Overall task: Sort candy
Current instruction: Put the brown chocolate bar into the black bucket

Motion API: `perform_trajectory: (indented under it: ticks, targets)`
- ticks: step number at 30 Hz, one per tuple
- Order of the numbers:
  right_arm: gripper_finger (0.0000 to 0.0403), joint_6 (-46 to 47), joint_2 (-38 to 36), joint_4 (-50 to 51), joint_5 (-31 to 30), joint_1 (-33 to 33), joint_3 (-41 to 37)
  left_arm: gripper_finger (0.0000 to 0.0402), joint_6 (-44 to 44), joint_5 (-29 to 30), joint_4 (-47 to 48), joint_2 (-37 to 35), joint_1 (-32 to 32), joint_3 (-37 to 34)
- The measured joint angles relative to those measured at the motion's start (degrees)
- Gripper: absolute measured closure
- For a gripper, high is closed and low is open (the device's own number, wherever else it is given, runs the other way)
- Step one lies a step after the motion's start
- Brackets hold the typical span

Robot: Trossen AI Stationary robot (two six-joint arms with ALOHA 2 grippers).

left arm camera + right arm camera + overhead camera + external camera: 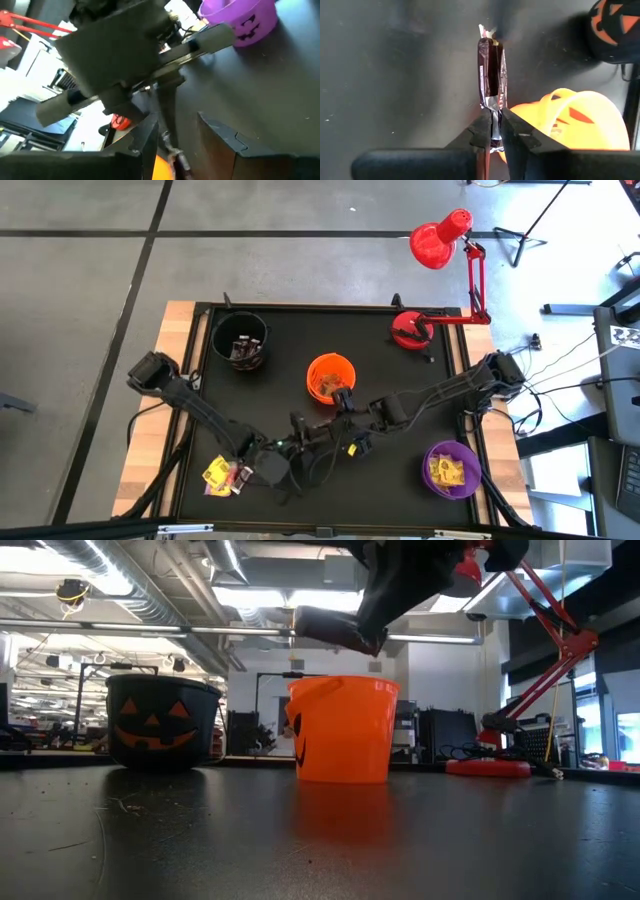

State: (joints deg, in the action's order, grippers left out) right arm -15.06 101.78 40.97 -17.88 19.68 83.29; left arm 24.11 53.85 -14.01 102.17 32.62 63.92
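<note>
High view: the right gripper point(343, 397) hangs at the round orange plastic cup point(330, 376); the left gripper point(352, 446) holds nothing. Right wrist view: fingers point(482, 135) pinch a light, crinkly dark-brown foil-wrapped candy point(491, 70) by its crimped end; it looks slippery.

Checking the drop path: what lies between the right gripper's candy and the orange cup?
Nothing: the brown candy hangs beside the orange cup, in the right wrist view.

On the black table top point(300, 350), the round black plastic cup point(239, 340) sits back left, the round orange plastic cup point(328, 373) centre, the round purple plastic cup point(452, 469) front right. Small wrapped sweets point(226, 475) lie front left. The red desk lamp point(412, 329) stands back right. The right gripper point(492, 135), apparently above the orange cup's near rim, pinches a dark silvery-ended wrapped candy bar point(490, 75).
</note>
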Motion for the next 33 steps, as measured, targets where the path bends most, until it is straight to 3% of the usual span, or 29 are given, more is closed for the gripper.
perform_trajectory:
  ticks: [9,15,29,33]
  targets:
    - [0.0366,0.29,-1.04,-0.18,2.15,0.15,0.04,0.0278,-10.43,0.67,10.74,0.11,1.0,0.02]
    - [0.0366,0.3,-1.23,-0.62,4.34,0.15,0.04,0.0278,-12.07,1.15,14.9,0.17,0.96,0.0]
    - [0.0366,0.93,-1.23,-2.13,8.53,0.15,0.04,0.0279,-13.64,2.62,14.18,2.27,-1.03,0.0]
    - [0.0366,1.14,-1.23,-2.14,8.51,0.15,0.04,0.03,-14.62,2.68,12.77,2.29,-1.0,0.0]
